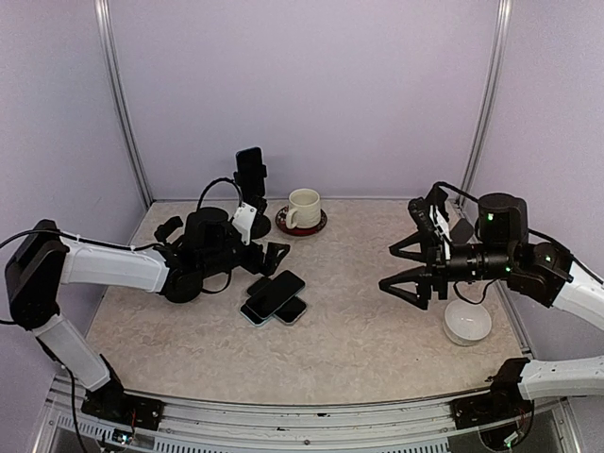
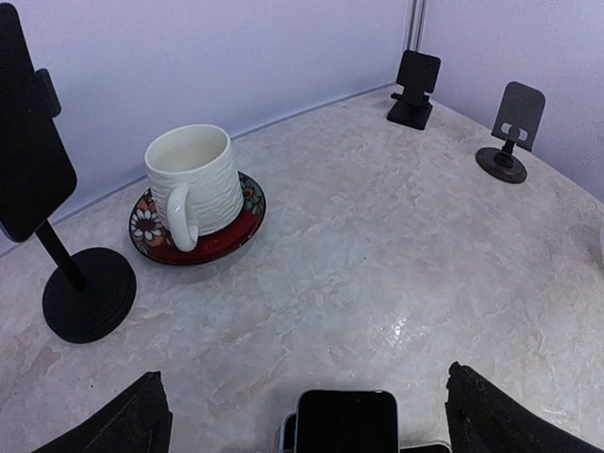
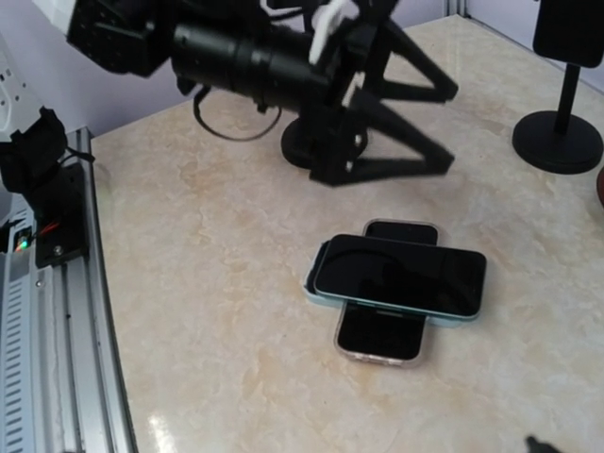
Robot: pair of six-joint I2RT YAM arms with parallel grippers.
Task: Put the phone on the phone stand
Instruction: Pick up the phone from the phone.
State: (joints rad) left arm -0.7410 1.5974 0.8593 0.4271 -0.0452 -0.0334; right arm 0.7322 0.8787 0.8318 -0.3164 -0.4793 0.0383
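Observation:
Loose phones lie stacked crosswise mid-table, black screens up; a pale teal-cased one rests across a clear-cased one. My left gripper hovers open just behind and above the stack. The top phone's end shows low between its fingers. A black phone stand at the back left holds a phone. Two empty stands sit at the far right. My right gripper is open over the table's right side, pointing at the stack.
A white mug on a red flowered saucer stands beside the loaded stand. A white bowl sits under the right arm. Metal frame rails edge the table; lilac walls enclose it.

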